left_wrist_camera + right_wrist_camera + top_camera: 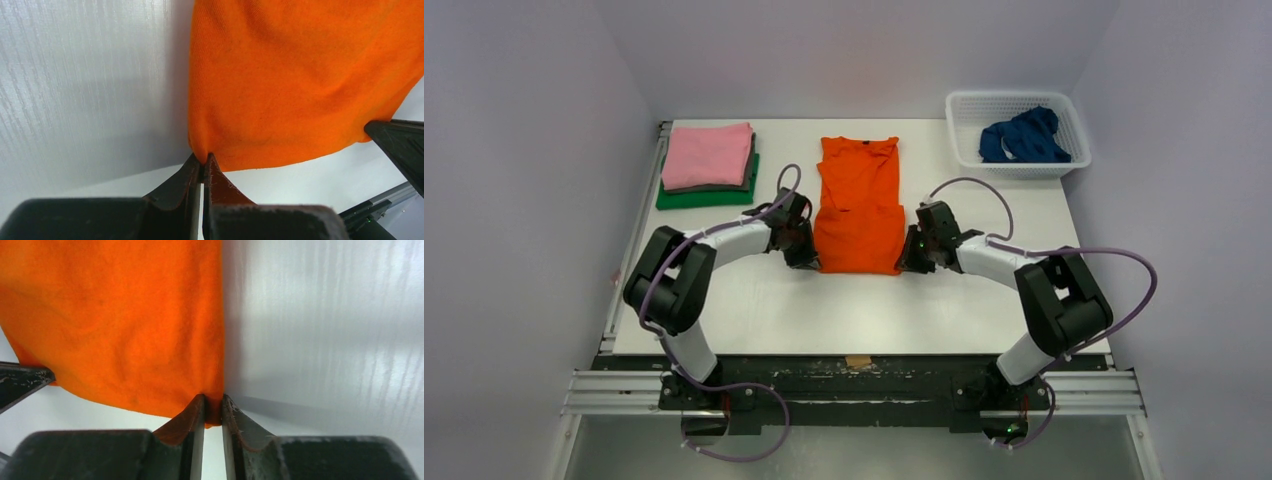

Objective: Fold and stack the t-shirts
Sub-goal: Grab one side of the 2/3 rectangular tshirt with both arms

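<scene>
orange tee [859, 205]: flat on the table, long axis running away from the arm bases, collar at the far end, hem end nearest the bases. Sides look folded in, so it reads as a narrow strip; a cross edge shows abt halfway down. Both near corners are pinched.
left gripper [202, 162]: at the orange tee's near-left corner, fingers together w/ a nip of the cloth edge between the tips. Corner fabric puckers up into the pinch. Seen from above [802, 252] it sits tight against the tee's left edge.
right gripper [213, 402]: at the orange tee's near-right corner, fingers closed onto the cloth, a thin fold of orange filling the slit between them. From above [914, 255] it touches the tee's right edge, mirroring the left one.
pink tee [708, 155]: folded, top of a stack left of the orange tee, well apart from it, level w/ its collar end.
dk grey tee [749, 172]: only a thin edge shows, under the pink one.
green tee [704, 197]: bottom of that stack, sticking out on the near side.
dk blue tee [1024, 137]: bunched up, unfolded, right of the orange tee's collar end & beyond it, inside the basket.
basket [964, 105]: white mesh plastic, far right of the orange tee, at the table corner.
table [824, 310]: white top, bare between the orange tee's hem and the arm bases.
</scene>
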You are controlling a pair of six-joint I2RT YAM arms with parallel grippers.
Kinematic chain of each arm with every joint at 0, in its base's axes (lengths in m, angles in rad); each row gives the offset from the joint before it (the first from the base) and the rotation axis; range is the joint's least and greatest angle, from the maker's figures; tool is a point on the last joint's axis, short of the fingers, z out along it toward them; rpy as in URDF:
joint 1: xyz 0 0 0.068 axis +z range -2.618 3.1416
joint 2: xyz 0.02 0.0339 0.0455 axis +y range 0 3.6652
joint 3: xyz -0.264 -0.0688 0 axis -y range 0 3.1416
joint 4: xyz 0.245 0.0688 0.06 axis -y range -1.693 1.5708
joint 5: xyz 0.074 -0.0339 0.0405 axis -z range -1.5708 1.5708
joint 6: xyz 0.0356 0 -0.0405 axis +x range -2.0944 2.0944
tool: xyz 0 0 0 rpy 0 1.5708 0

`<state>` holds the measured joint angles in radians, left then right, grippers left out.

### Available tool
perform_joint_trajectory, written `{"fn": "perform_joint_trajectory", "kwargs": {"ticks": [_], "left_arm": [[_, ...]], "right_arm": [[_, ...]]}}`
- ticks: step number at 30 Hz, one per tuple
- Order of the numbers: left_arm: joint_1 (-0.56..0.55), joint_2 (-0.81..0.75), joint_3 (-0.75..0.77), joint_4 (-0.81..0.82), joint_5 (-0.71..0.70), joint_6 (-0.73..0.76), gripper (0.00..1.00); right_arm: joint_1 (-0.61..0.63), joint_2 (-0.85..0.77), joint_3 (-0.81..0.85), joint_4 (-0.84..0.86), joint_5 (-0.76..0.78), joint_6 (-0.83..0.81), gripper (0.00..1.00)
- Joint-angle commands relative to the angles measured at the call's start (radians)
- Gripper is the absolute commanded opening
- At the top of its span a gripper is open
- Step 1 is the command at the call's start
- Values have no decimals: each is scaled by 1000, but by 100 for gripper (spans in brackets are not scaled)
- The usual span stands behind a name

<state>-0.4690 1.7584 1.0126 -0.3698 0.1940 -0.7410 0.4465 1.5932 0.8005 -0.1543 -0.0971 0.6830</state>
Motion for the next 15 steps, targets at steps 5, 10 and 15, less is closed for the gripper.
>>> {"fn": "perform_joint_trajectory", "kwargs": {"ticks": [5, 10, 15], "left_arm": [[-26, -117, -134, 56, -10, -12, 0], [-72, -321, -289, 32, -27, -22, 0], [-208, -630, -412, -123, -107, -90, 0]], "right_arm": [[46, -18, -41, 1, -96, 17, 0], [89, -165, -111, -138, -118, 1, 0], [100, -400, -206, -292, -209, -16, 0]]}}
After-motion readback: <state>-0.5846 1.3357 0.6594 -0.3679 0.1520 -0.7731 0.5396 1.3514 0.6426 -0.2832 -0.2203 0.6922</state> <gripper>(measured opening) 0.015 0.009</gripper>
